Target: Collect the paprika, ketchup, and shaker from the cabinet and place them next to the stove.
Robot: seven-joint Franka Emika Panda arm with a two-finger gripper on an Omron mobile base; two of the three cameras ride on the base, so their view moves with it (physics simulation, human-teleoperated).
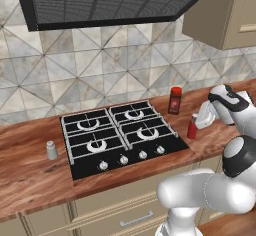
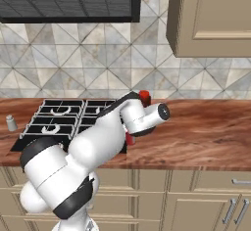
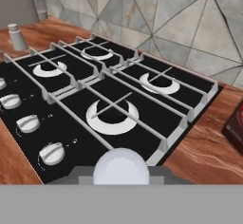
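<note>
The black stove (image 1: 120, 135) lies in the wooden counter. To its right stands the slim red ketchup (image 1: 192, 128), its base at the counter, and my gripper (image 1: 196, 124) is shut on it from the right. In the right base view the ketchup (image 2: 130, 138) peeks out under my hand. Behind it, near the wall, is the paprika (image 1: 175, 100) with its red cap (image 2: 144, 96). The small pale shaker (image 1: 51, 150) stands left of the stove. The hand view looks across the stove (image 3: 109, 99) to the shaker (image 3: 17, 37), with the paprika's dark side (image 3: 236, 127) at the right edge. The cabinet is in both base views.
A dark range hood (image 1: 110, 0) hangs above the stove. A beige wall cabinet (image 2: 211, 19) hangs over the counter to the right. Bare wooden counter (image 2: 206, 132) stretches right of the stove, and drawers (image 1: 125, 215) sit below.
</note>
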